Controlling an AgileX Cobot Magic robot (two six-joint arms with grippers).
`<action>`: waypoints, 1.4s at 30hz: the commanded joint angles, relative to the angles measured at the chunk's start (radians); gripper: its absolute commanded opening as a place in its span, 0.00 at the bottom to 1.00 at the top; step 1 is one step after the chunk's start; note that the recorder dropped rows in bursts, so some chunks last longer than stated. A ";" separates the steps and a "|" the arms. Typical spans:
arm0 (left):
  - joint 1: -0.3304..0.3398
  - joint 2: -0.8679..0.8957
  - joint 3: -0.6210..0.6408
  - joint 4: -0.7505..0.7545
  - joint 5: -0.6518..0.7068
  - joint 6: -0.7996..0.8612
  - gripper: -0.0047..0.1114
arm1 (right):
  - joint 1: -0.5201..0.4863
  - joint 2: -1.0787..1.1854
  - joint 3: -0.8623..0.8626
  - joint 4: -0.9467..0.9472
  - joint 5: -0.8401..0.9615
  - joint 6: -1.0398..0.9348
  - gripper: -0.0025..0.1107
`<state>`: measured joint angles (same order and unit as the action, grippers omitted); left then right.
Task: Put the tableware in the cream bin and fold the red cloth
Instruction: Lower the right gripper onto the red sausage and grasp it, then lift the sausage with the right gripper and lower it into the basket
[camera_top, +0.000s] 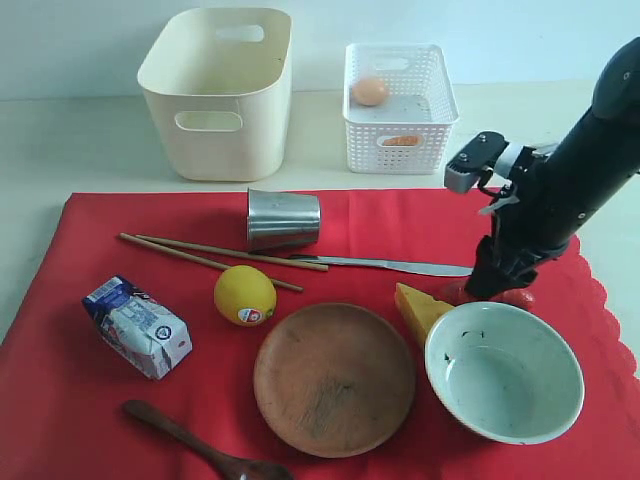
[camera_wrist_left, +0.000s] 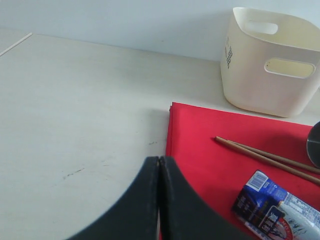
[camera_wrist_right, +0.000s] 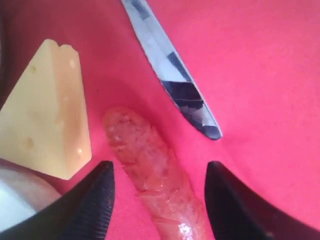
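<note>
Exterior view first: the right gripper (camera_top: 497, 283) is down on the red cloth (camera_top: 60, 400) at centre right, planted between the tip of the metal knife (camera_top: 400, 265) and the rim of the pale bowl (camera_top: 505, 372); how wide it stands can't be read from here. The cheese wedge (camera_top: 418, 310) sits just beside the bowl. The wooden plate (camera_top: 333, 378) is at lower centre, the dark spoon (camera_top: 200, 450) at the bottom edge, and the chopsticks (camera_top: 215, 255) lie just in front of the tipped steel tumbler (camera_top: 283, 218). The cream bin (camera_top: 218, 95) stands at upper left on the pale table (camera_top: 80, 140), off the cloth.

Over to the left wrist view: the left gripper (camera_wrist_left: 159, 170) has its fingers pressed tight together, holding nothing, hanging over bare table beside the cloth's corner, with the bin against a plain pale wall (camera_wrist_left: 125, 20).

Now the right wrist view: jaws spread, one finger either side of the sausage (camera_wrist_right: 145, 150), a gap showing on both sides. Knife tip and cheese lie close by, all on the cloth.
</note>
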<state>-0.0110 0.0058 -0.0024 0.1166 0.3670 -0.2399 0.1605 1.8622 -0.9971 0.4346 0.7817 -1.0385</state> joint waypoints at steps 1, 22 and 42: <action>0.002 -0.006 0.002 0.004 -0.006 0.000 0.04 | -0.004 0.022 0.001 0.018 0.006 -0.058 0.49; 0.002 -0.006 0.002 0.004 -0.006 0.000 0.04 | -0.004 0.060 0.001 0.010 -0.052 -0.059 0.09; 0.002 -0.006 0.002 0.004 -0.006 0.000 0.04 | -0.004 -0.116 0.001 0.010 -0.052 -0.049 0.02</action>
<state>-0.0110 0.0058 -0.0024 0.1166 0.3670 -0.2399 0.1605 1.7882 -0.9971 0.4447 0.7270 -1.0883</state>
